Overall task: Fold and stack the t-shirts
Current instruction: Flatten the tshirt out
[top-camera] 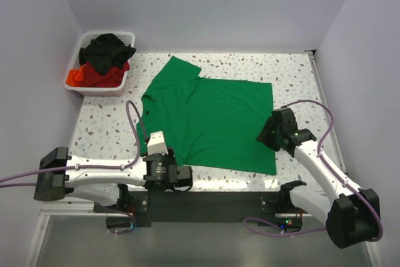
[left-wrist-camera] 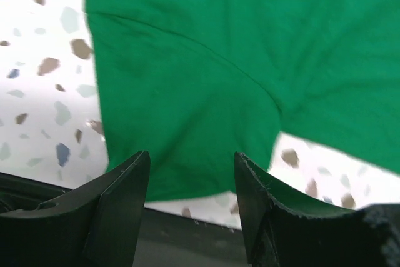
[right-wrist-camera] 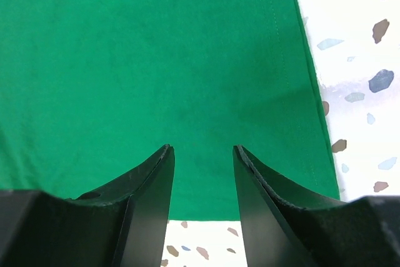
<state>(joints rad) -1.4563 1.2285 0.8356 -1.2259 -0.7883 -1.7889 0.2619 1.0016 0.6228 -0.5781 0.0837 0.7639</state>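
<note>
The left pincer (left-wrist-camera: 190, 157) and right pincer (right-wrist-camera: 203, 151) fill the foreground of their wrist cameras. Each has its jaws parted with nothing between them, poised over a green t-shirt (top-camera: 212, 120).

The speckled tabletop (top-camera: 106, 123) carries the shirt spread flat across its middle, unfolded, with the collar toward the left edge and the hem toward the right. A white bin (top-camera: 97, 90) sits in the far left corner, holding a black t-shirt (top-camera: 109, 48) heaped on a red t-shirt (top-camera: 94, 76); both still await folding.

From above, the left pincer (top-camera: 181, 176) sits at the near edge beside the shirt's near sleeve (left-wrist-camera: 187, 123), while the right pincer (top-camera: 269, 134) hangs over the hem close to the near right corner of the cloth.

The risks lie mostly in the grip. Jaws closing too shallow may pinch only the top layer, or slide off the soft fabric. If the two arms lift unevenly, the fold is likely to skew. The sleeve also lies close to the tabletop's near edge and could be dragged over it.

Only the overhead camera shows the bin, the waiting shirts and the full outline of the green one. Only the wrist cameras show that both jaw gaps are bare, along with the sleeve seam and the stitched hem (right-wrist-camera: 300, 92).
</note>
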